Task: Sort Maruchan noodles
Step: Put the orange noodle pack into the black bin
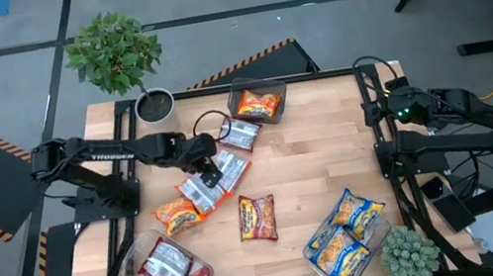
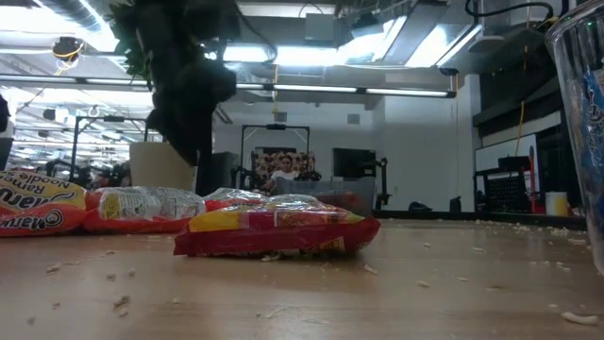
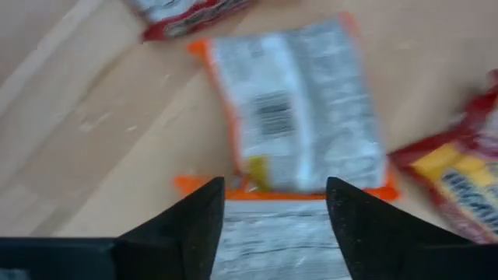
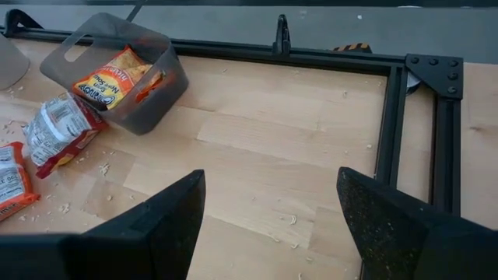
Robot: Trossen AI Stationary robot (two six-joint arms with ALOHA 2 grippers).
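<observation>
The left hand (image 1: 215, 170) is stretched out over the middle of the wooden desk (image 1: 321, 161), just above a small group of noodle packets. In the left wrist view its two dark fingers (image 3: 194, 225) stand apart, and an orange-edged packet (image 3: 296, 117) lies back side up between and beyond them; the fingers do not close on it. Beside this group, an orange packet (image 1: 177, 214) lies toward the front left, and a red-and-yellow packet (image 1: 258, 217) lies alone in the middle of the desk. A clear bin (image 1: 263, 87) at the far edge holds an orange packet (image 1: 256, 107). A second bin (image 1: 137, 262) at the front left holds silver-and-red packets (image 1: 170, 268), and the blue-and-yellow packets (image 1: 346, 232) lie together at the front right beside a small plant (image 1: 409, 256). The right hand (image 4: 268, 225) waits at the right side of the desk, its fingers wide apart and holding nothing.
</observation>
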